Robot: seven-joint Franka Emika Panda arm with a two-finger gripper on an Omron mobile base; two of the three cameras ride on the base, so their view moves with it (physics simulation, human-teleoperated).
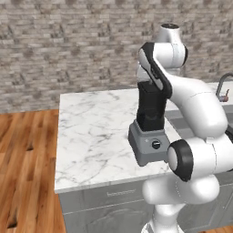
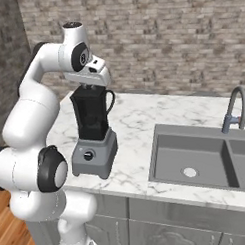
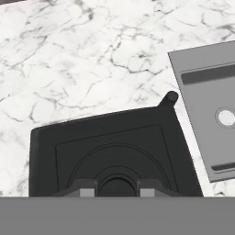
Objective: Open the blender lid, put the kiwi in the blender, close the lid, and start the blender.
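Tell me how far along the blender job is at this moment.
Judging done steps is hard: the kiwi's whereabouts are unclear. In hand: the gripper sits shut at the knob of the blender lid, which lies flat on the blender jar. Still left, at least: turning the base knob.

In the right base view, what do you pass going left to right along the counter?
Blender with the hand at its top → bare marble counter → sink → faucet.
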